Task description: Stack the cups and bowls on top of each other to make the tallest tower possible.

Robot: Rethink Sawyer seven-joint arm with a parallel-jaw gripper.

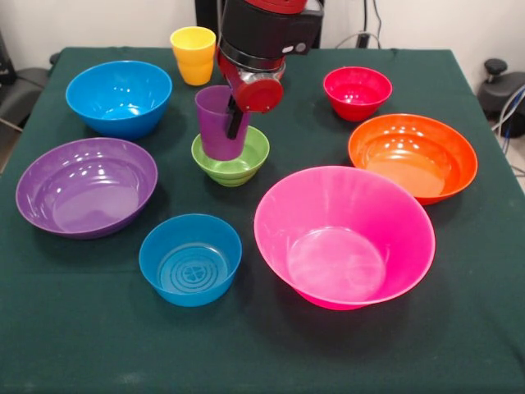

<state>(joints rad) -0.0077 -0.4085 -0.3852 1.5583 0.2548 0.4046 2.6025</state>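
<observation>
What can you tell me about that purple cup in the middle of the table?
The purple cup is a small, glossy, slightly see-through plastic tumbler, wider at the rim than at the base. It is held upright by the gripper just above the small green bowl, near the middle of the green tablecloth. The robot's end effector reaches down at its rim, with a dark finger against the cup's wall.

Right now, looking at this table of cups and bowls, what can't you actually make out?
- Front view: the jaws are mostly hidden by the gripper body and the purple cup; how far they are closed is unclear.
- Orange cup: not visible.
- Arm: cut off at the top edge.
</observation>
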